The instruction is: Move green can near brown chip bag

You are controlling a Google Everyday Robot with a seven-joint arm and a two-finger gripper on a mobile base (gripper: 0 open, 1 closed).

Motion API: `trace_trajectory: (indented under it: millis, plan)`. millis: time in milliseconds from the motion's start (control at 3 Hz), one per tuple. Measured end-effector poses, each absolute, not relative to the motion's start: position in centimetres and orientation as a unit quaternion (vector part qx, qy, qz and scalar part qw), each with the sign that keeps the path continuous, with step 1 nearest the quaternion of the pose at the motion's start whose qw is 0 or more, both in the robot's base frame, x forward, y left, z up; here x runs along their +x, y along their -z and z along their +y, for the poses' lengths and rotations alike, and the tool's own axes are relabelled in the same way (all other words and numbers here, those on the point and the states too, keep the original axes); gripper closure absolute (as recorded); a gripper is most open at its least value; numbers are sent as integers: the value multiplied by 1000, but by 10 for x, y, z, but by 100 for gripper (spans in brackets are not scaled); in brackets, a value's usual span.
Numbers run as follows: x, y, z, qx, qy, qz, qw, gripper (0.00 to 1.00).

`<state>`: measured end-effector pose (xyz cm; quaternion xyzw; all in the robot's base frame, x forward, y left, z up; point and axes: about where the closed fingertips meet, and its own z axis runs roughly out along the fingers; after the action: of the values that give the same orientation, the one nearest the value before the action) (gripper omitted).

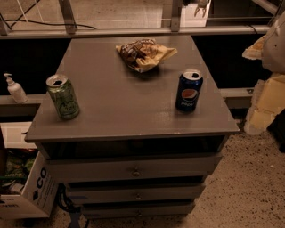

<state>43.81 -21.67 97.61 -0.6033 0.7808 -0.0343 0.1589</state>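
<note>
Green can and brown chip bag, one each; one Pepsi can; hand at right, open.

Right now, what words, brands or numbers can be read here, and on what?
"pepsi": on the dark blue aluminium can.
"CO": on the white cardboard box on the floor, lower left.
Light green aluminium can, wrinkly brown chip bag: markings unreadable.
Robot's tool, at the right edge beside the grey cabinet: no readable text.
</note>
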Motion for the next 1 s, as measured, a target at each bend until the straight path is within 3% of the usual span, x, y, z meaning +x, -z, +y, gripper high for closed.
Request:
trace_trajectory:
  millis: [667,1000]
  plan:
    - [439,-975,-209,-601,9,778,184,0]
    - [430,-966,-180,-594,-40,768,235,0]
